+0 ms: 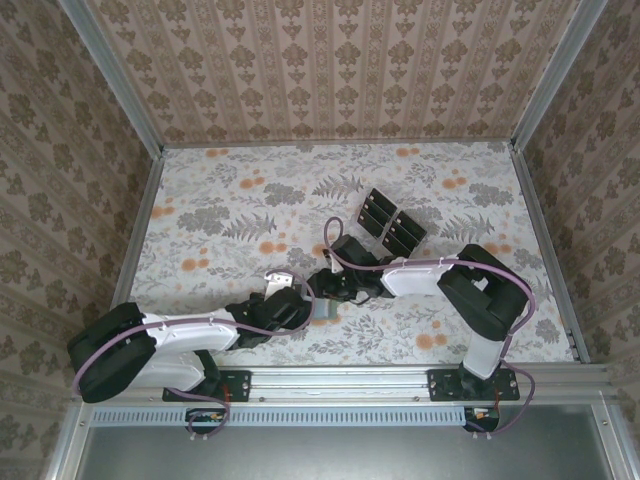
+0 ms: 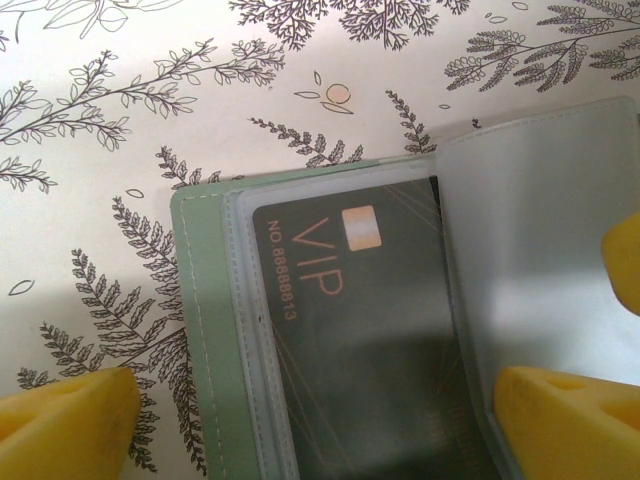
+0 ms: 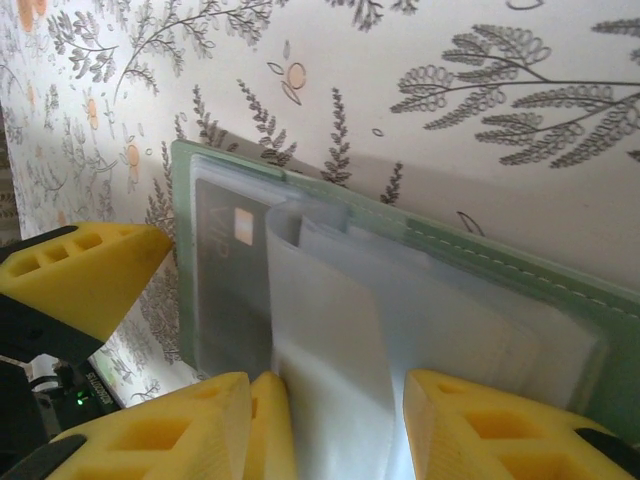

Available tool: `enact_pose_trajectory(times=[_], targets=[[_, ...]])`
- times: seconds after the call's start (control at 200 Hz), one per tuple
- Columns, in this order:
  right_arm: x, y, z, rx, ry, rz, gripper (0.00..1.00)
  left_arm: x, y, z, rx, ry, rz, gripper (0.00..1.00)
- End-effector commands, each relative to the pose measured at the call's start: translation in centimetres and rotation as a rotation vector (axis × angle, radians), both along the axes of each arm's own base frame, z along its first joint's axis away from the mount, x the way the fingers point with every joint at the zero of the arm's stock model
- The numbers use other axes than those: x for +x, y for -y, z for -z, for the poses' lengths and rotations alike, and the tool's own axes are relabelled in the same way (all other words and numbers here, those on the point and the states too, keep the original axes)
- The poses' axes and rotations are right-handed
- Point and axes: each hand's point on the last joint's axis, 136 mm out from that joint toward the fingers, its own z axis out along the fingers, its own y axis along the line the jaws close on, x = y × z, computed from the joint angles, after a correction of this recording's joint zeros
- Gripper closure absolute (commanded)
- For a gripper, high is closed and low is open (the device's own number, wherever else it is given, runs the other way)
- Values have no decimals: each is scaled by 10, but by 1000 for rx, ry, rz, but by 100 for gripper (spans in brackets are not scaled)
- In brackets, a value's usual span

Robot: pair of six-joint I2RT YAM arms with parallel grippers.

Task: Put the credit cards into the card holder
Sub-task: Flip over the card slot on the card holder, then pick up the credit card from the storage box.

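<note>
The card holder [image 2: 205, 300] lies open on the flowered tabletop [image 1: 220, 200], near the middle, under both hands. It is soft sage-green with a stitched edge and holds clear plastic sleeves. One sleeve holds a dark card [image 2: 340, 330] printed "VIP" and "NO 88888813", with a small coppery chip patch. The left hand [image 2: 320, 425] is released, its yellow fingers wide astride the holder. The right hand [image 3: 340, 430] is also parted, with a filmy sleeve leaf [image 3: 330, 330] between its fingers. The remaining credit cards [image 1: 378, 212], glossy black rectangles, sit in two rows farther back and to the right.
</note>
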Motion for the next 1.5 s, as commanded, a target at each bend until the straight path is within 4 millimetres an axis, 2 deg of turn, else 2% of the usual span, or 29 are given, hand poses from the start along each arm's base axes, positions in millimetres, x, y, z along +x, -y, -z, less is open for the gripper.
enact_pose_trajectory(times=[0.0,0.255,0.45,0.615,0.775,0.99,1.12,1.225,1.295,1.355,1.435,1.495], targets=[[-1,-12,-11,22,2,-34,56,0,-7,-2,16,16,-20,0],[-4,-21,-27,40,15,-49,56,1,-9,-21,-26,52,-28,0],[-7,-32,-41,46,25,-75,54,2,-26,-48,-98,128,-94,0],[-6,-45,-39,30,14,-103,54,2,-47,-64,-136,174,-169,0],[-2,-57,-29,9,-8,-128,54,1,-60,-68,-144,189,-209,0],[2,-72,-18,9,-35,-162,54,-2,-67,-69,-146,185,-225,0],[4,-77,-29,26,-13,-182,54,-3,-67,-67,-144,177,-221,0],[9,-80,-52,58,37,-204,54,-4,-66,-63,-146,162,-220,0],[14,-76,-72,83,84,-207,54,-4,-65,-61,-148,150,-222,0],[21,-66,-88,86,128,-195,54,-3,-65,-60,-146,141,-227,0],[31,-39,-103,36,178,-159,54,-1,-66,-59,-132,128,-237,0],[41,-12,-108,-27,211,-124,54,1,-67,-59,-118,114,-244,0]])
